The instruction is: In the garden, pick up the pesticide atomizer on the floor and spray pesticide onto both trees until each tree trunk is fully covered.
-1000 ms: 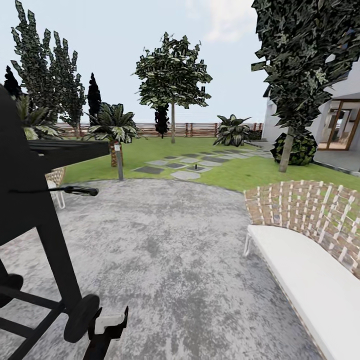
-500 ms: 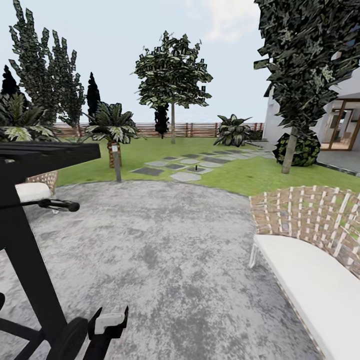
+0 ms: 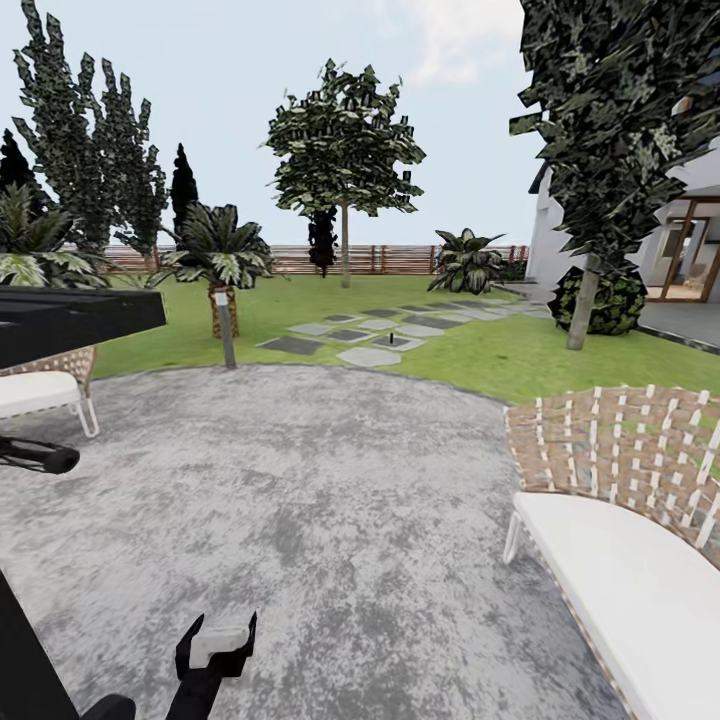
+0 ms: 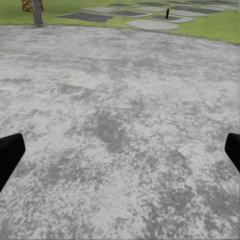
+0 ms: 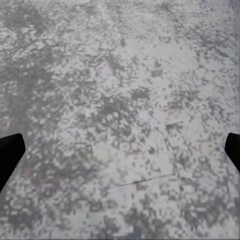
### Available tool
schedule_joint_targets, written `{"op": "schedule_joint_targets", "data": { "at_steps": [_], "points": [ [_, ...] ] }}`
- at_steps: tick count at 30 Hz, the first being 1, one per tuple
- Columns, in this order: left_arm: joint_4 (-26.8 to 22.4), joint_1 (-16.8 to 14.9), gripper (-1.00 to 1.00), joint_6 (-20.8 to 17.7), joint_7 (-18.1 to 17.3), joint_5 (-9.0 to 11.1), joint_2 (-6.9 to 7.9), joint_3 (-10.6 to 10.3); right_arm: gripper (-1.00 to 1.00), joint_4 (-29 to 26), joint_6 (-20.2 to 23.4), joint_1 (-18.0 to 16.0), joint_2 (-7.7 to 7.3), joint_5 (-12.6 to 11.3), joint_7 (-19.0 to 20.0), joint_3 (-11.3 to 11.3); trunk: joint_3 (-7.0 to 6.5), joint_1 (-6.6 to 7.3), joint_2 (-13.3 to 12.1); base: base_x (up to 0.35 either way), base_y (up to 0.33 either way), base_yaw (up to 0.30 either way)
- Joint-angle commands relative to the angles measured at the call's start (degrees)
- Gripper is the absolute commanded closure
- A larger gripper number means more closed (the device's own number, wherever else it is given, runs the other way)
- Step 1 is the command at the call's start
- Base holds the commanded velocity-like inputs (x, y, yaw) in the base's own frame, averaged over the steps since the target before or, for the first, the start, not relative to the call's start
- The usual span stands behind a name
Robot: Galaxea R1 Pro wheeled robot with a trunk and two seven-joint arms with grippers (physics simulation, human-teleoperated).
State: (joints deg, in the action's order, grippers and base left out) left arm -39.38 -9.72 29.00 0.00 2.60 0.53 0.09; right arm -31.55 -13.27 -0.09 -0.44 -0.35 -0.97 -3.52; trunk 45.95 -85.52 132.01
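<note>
No text, label or number can be read anywhere.

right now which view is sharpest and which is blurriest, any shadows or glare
Head view: sharpest, even flat daylight, no glare or cast shadows on the grey patio; the pesticide atomizer is just a tiny dark speck. Left wrist view: paving soft and smeared, atomizer small but visible. Right wrist view: blurriest, coarse blocky paving.
</note>
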Motion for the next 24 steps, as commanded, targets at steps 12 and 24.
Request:
{"op": "schedule_joint_targets", "data": {
  "at_steps": [12,24],
  "points": [
    [0.0,0.0,-1.0,0.0,0.0,0.0,0.0,0.0,-1.0,0.0,0.0,0.0,0.0,0.0,0.0,0.0,0.0,0.0,0.0,0.335,-0.086,0.0],
    [0.0,0.0,-1.0,0.0,0.0,0.0,0.0,0.0,-1.0,0.0,0.0,0.0,0.0,0.0,0.0,0.0,0.0,0.0,0.0,0.335,-0.009,0.0]
  ]
}}
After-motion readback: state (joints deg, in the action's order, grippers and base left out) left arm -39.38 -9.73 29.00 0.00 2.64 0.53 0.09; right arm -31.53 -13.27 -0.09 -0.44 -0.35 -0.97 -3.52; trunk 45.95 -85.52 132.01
